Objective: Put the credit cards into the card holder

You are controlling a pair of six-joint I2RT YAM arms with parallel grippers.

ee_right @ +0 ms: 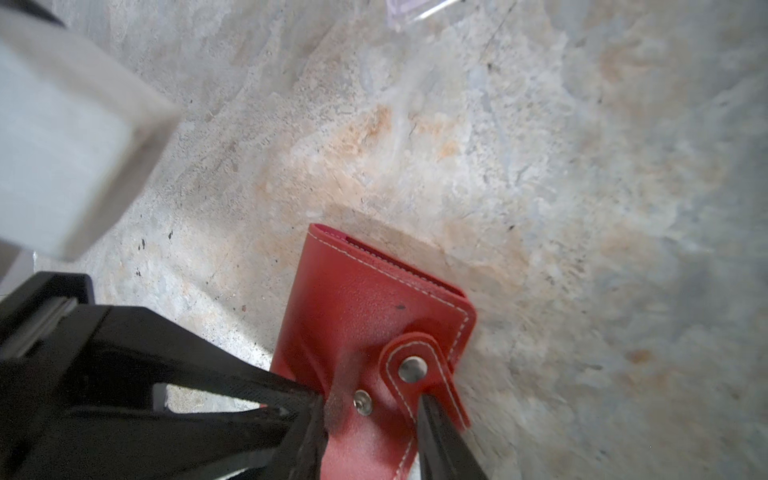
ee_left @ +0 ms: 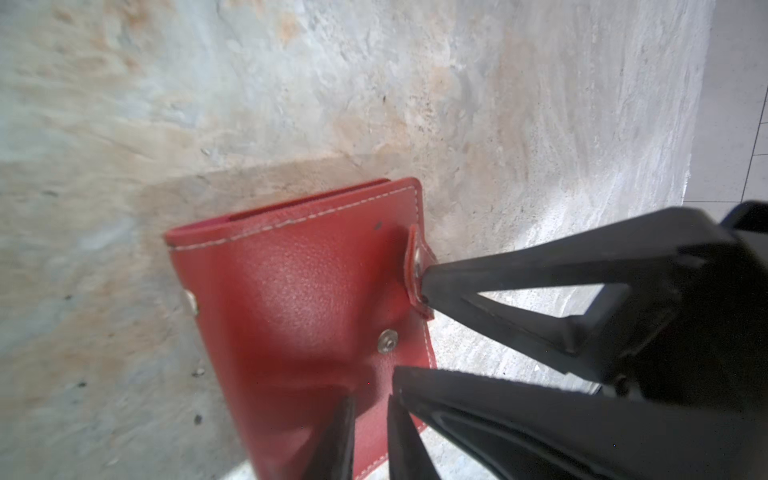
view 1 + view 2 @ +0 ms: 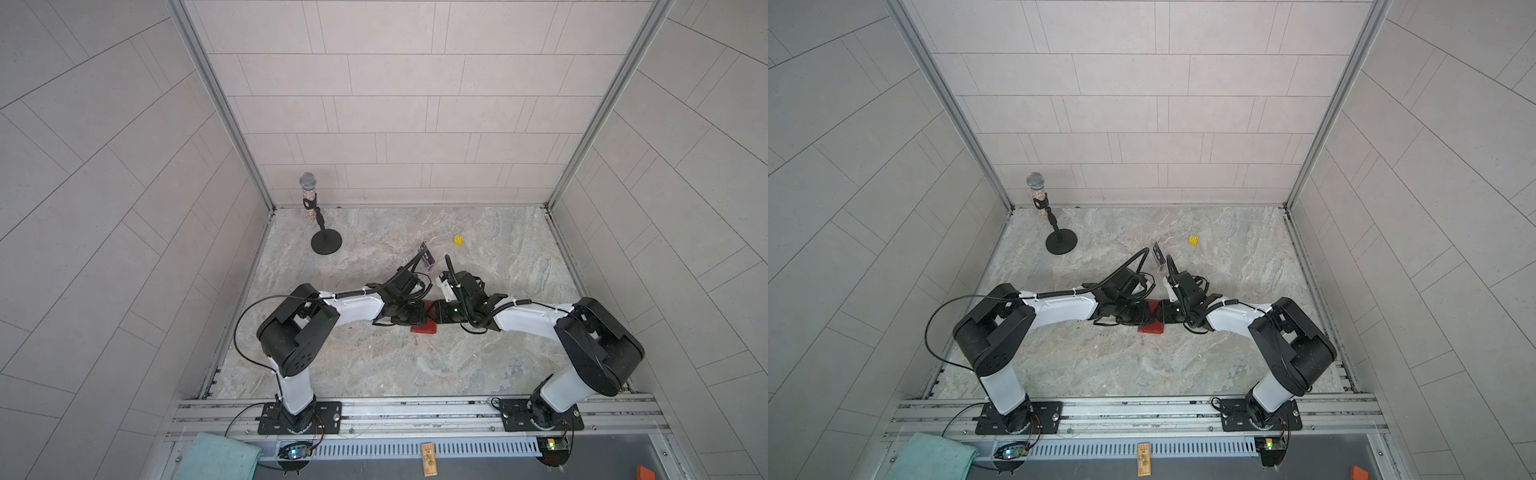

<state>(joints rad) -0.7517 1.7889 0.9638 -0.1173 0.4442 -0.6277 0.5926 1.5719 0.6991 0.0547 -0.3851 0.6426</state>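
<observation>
the red card holder lies folded closed on the marble worktop between the two wrists, its snap tab off the stud and curled up. the left gripper is nearly shut and grasps nothing i can see: its fingertips rest on the cover. the right gripper is parted, one fingertip at the tab. the credit cards stand in a clear acrylic stand just behind the arms. the holder looks light and soft, and would likely skid on the smooth stone, so one gripper should pin it while the other lifts the cover by the tab or the stitched free edge. the cards look thin, stiff and slick, best pinched by the edge that rises clear of the stand.
</observation>
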